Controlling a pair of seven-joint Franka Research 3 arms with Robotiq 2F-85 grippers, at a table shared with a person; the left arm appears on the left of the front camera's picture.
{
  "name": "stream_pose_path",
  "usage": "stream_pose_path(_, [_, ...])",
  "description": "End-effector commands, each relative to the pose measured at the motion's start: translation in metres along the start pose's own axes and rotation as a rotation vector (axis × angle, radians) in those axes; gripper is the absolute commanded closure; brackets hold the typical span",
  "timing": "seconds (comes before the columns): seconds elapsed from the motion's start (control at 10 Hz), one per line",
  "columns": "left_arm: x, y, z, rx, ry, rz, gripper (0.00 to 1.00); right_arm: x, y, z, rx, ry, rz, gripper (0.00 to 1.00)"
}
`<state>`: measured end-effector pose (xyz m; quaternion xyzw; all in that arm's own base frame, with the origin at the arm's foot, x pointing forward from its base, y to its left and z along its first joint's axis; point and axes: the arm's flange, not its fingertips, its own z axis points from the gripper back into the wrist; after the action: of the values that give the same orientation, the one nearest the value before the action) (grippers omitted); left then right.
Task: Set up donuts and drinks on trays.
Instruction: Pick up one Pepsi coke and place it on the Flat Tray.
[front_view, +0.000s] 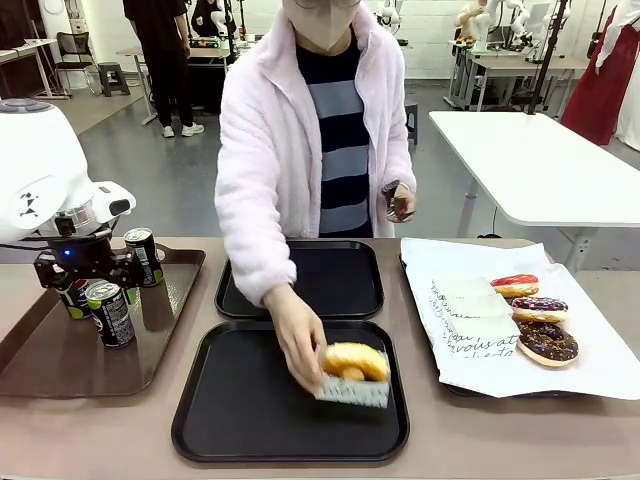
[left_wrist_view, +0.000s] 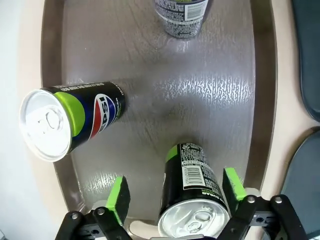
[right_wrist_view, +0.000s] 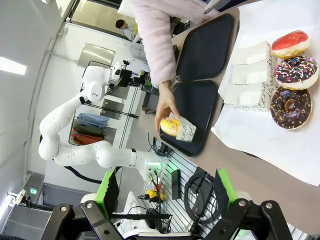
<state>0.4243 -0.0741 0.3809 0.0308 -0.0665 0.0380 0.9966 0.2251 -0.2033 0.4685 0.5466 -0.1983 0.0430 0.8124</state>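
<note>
– What's on the left?

– A brown tray (front_view: 40, 365) with three drink cans standing on it. The left gripper (left_wrist_view: 175, 182) is down over it, jaws spread around a black-and-green can (left_wrist_view: 192, 200). One green pad (left_wrist_view: 118, 197) is clear of the can. The other is right at its side, and I cannot tell if it touches.

– Anything crowding it?

– A Pepsi can (left_wrist_view: 75, 120) stands near on one side, and a third can (left_wrist_view: 181, 17) is farther along the tray.

– And the middle?

– There are two black trays: the far black tray (front_view: 300, 280) is bare, and the person's arm reaches across it. The person's hand (front_view: 300, 345) holds a yellow-iced donut (front_view: 355, 360) in a white paper holder (front_view: 352, 393) low over the near black tray (front_view: 240, 400). I cannot tell whether it has been set down.

– The right?

– A white-paper-lined tray (front_view: 600, 370) carries spare paper holders (front_view: 465, 300). Beside them are a red-iced donut (front_view: 515, 285), a sprinkled donut (front_view: 540, 308) and a chocolate donut (front_view: 547, 342). The right gripper (right_wrist_view: 166, 190) hangs well apart from them, its jaws wide with nothing between them.
</note>
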Motion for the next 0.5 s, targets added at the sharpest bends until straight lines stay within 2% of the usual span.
stream_pose_path(0.0, [0.0024, -0.0035, 0.0033, 0.003, 0.039, 0.04, 0.57, 0.0029, -0.0013, 0.0008, 0.025, -0.014, 0.023, 0.0])
stream_pose_path(0.1, [0.002, -0.0041, 0.0045, 0.009, 0.051, 0.048, 0.76, 0.0029, -0.0013, 0.0008, 0.025, -0.014, 0.023, 0.0])
stream_pose_path(0.2, [0.0018, -0.0046, 0.0076, 0.011, 0.065, 0.058, 1.0, 0.0029, -0.0013, 0.0008, 0.025, -0.014, 0.023, 0.0])
stream_pose_path(0.4, [-0.0011, -0.0054, 0.0129, 0.018, 0.097, 0.07, 1.0, 0.0029, -0.0013, 0.0008, 0.025, -0.014, 0.023, 0.0])
